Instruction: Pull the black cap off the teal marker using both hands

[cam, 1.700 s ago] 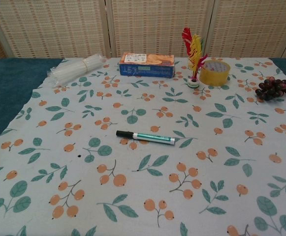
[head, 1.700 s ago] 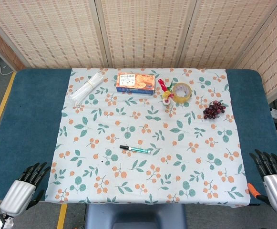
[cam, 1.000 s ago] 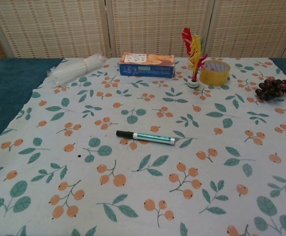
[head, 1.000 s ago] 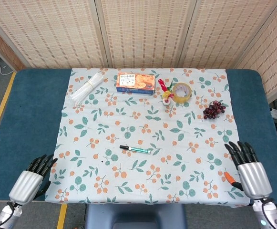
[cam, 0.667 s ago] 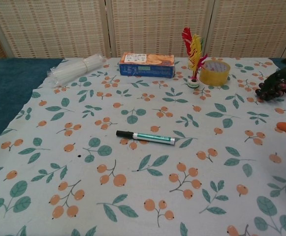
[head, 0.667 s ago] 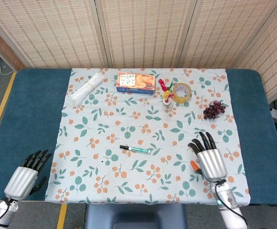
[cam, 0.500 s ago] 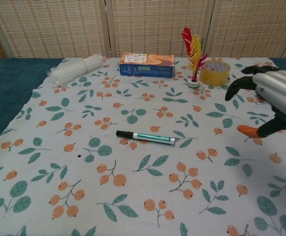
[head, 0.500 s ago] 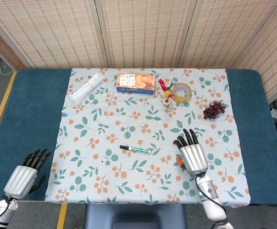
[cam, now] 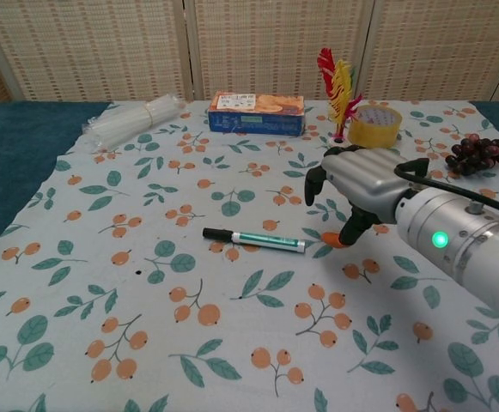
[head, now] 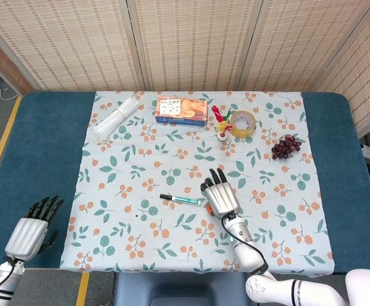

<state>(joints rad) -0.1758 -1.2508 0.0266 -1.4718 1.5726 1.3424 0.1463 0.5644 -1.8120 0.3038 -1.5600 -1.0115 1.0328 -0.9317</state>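
Note:
The teal marker lies flat on the floral cloth, its black cap pointing left. My right hand hovers just right of the marker's teal end, fingers spread and holding nothing. The orange thumb tip reaches close to the marker's end in the chest view; I cannot tell whether it touches. My left hand stays at the table's near left corner on the blue cover, fingers apart and empty; the chest view does not show it.
At the back stand an orange snack box, a bundle of clear straws, a feathered shuttlecock, a tape roll and dark grapes. The cloth's edge gives way to blue table cover.
My right hand swept from the table's near right corner leftward across the cloth to just beside the marker. The left hand barely shifted. The marker has not moved.

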